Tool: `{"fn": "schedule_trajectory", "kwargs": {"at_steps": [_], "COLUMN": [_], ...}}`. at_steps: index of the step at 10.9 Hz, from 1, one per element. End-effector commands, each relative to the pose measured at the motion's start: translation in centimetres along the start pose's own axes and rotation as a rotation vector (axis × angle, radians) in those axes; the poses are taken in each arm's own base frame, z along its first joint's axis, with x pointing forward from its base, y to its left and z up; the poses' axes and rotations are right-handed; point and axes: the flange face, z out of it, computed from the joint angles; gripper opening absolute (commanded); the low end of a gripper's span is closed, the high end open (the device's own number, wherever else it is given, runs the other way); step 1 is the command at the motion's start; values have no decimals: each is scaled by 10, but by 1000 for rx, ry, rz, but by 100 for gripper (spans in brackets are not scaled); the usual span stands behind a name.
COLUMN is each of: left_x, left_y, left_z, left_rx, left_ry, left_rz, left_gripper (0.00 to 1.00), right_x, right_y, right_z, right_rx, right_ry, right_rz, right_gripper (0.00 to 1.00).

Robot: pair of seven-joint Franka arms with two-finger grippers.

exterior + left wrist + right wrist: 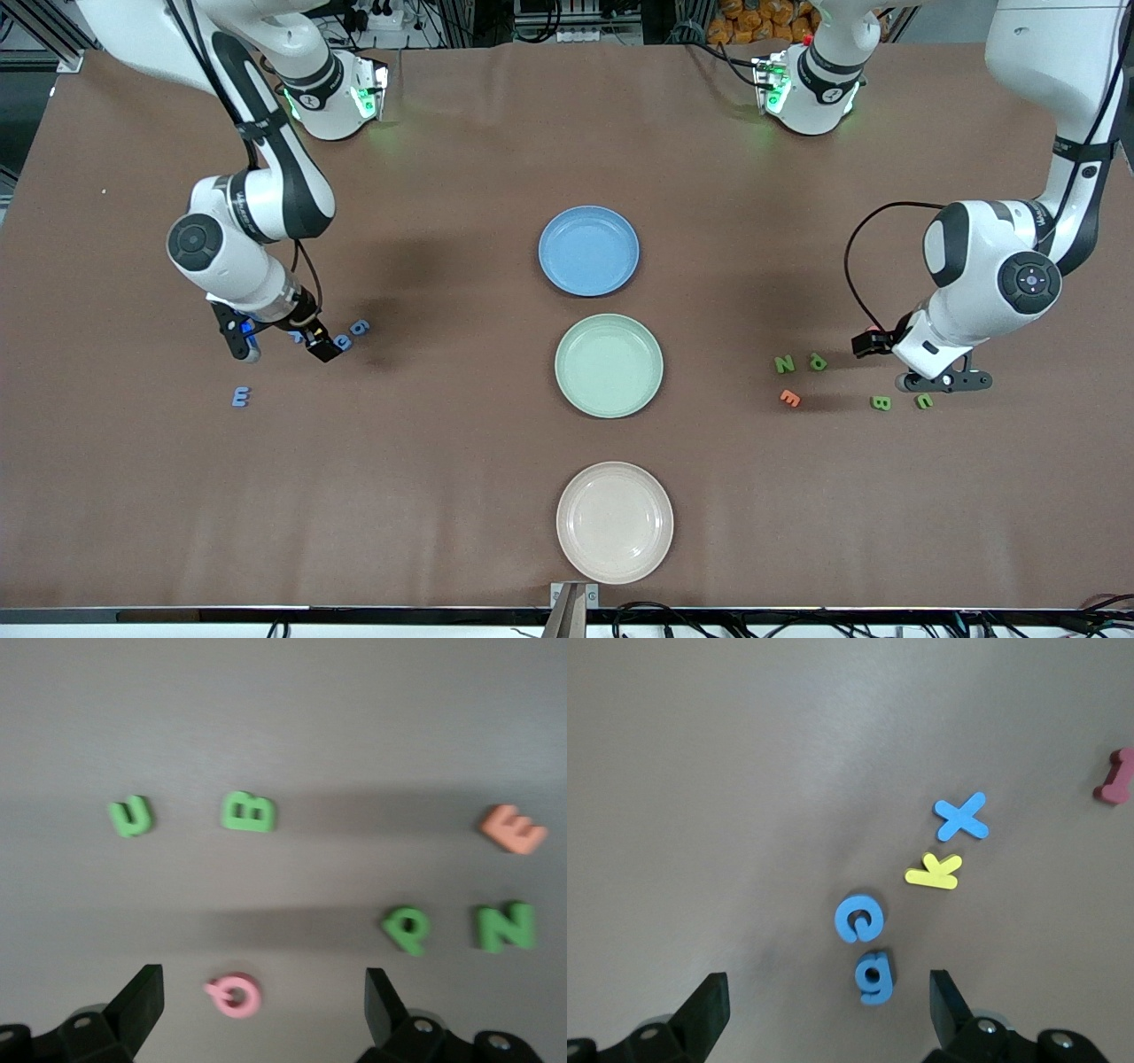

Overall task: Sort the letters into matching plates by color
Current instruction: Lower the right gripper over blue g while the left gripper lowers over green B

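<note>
Three plates sit mid-table — blue plate (589, 250), green plate (609, 365), cream plate (614, 522) at six o'clock. Four green letters (249, 811) lie under the spread-fingered left gripper (264, 1003); three blue letters (859, 919) under the equally wide right gripper (828, 1003).

- Evenly and brightly lit from overhead in the front view; brown table (443, 496) matte, without hot spots.
- Soft, diffuse shadows beside each arm and under the plates, edges indistinct.
- Green glow spilling onto the tabletop from the base lights (363, 102).
- Faint sheen on the cream plate (615, 523).
- Left wrist view slightly blurred, green letters (248, 811) soft-edged, broad shadow bands across the surface.
- Right wrist view sharper, blue letters (859, 920) crisp, corners dimmer.
</note>
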Motion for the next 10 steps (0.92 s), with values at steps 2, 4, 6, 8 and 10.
{"fn": "schedule_trajectory", "kwargs": {"at_steps": [2,4,6,8,10], "left_x": [15,27,38,47,52], "left_y": [-20,-38,-48,-35,-27], "left_z": [22,30,50,59,65], "left_rx": [40,36,9,-31,-43], "left_ry": [46,54,87,91,90], "left_rz": [39,12,18,7,15], "left_gripper": [100,100,100,100,100], "right_x": [-1,-6,-9,-16,-21], "right_y": [2,2,4,3,6], "right_z": [47,54,56,59,63], "right_rx": [-15,-21,-24,-19,-26], "right_ry": [-6,-10,-17,-22,-25], "right_rz": [39,32,36,34,27], "right_gripper": [100,100,100,100,98]}}
